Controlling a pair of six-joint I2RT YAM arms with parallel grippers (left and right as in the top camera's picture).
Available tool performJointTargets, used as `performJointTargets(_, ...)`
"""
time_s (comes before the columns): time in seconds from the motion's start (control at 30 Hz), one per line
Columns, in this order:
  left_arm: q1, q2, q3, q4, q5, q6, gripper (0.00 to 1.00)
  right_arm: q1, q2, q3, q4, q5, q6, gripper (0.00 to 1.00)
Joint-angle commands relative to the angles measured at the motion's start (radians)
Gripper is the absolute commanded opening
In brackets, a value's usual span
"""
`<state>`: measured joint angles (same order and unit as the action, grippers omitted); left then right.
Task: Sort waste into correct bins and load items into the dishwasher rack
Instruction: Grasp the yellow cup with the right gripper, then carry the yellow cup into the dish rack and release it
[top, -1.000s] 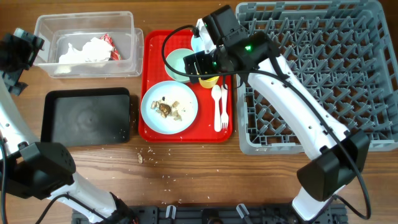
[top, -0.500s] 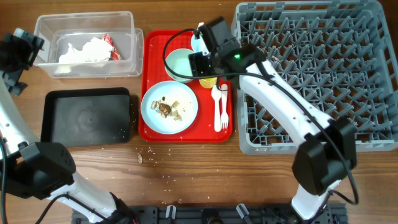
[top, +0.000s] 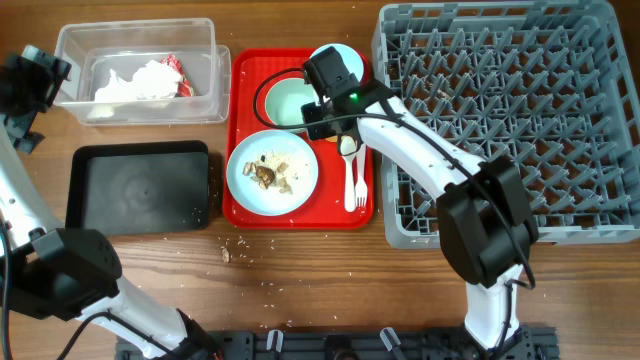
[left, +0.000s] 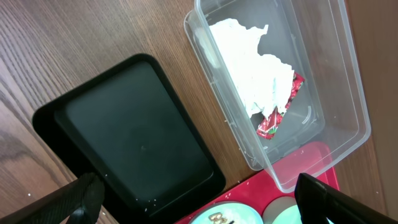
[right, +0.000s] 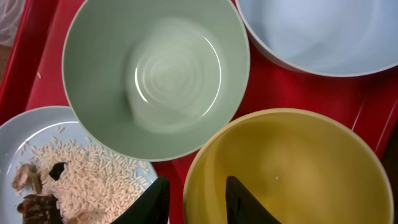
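**Right claw sits over the yellow cup's rim**

I see my right claw (right: 196, 202) low over the small yellow cup (right: 286, 168). Its two dark fingers (right: 155, 200) are spread apart. One hangs outside the cup's thin round rim and one hangs inside. I cannot tell if either one touches the cup. The cup is smooth and plain. It stands on the flat red serving tray (top: 243, 95), just beside the pale green bowl (right: 155, 81).

The green bowl is round, deep and shiny inside. The light blue bowl (right: 317, 31) sits at the far corner of the red tray. The light blue round plate (top: 272, 172) is flat and holds food scraps (right: 81, 180): little white grains and a few brown lumps. The white plastic spoon and fork (top: 353, 172) lie side by side on the red tray, between the plate and the dishwasher rack (top: 510, 120). The rack is grey and square, with criss-cross walls and rows of stand-up pegs.

My left claw (left: 198, 186) is wide apart and holds nothing. It looks down on the clear tub (left: 323, 56) and the black tray (left: 137, 143). The tub has see-through walls and round corners. Inside it lies a crumpled white napkin (left: 255, 68) with a red-and-white wrapper (left: 277, 115) against it. The black tray is shallow and dull, with a few pale specks. Small crumbs (top: 240, 248) lie on the wooden table (top: 300, 290).
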<state>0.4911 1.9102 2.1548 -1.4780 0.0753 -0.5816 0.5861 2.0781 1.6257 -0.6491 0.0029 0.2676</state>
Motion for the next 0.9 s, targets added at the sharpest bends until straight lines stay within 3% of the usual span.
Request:
performJointTargets(0.0,0.0,-0.003,0.004,0.0,-0.01,-0.002,1.0,0.021,0.019,-0.005,0.005,0.043,0.005,0.27)
performJointTargets(0.07,0.0,-0.003,0.004,0.0,-0.01,-0.002,1.0,0.025,0.019,-0.005,0.0,0.05,0.001,0.08)
performJointTargets(0.1,0.0,-0.003,0.004,0.0,-0.01,-0.002,1.0,0.025,0.018,-0.005,0.0,0.05,0.001,0.06)
performJointTargets(0.37,0.0,-0.003,0.004,0.0,-0.01,-0.002,1.0,0.024,-0.061,0.052,-0.089,0.064,0.01,0.04)
performJointTargets(0.63,0.0,-0.003,0.004,0.0,-0.01,-0.002,1.0,-0.036,-0.436,0.052,-0.17,0.057,0.018,0.04)
performJointTargets(0.73,0.0,-0.003,0.004,0.0,-0.01,-0.002,1.0,-0.143,-0.51,0.052,-0.226,0.034,0.008,0.04)
performJointTargets(0.87,0.0,-0.003,0.004,0.0,-0.01,-0.002,1.0,-0.428,-0.533,0.051,-0.288,-0.347,-0.081,0.04)
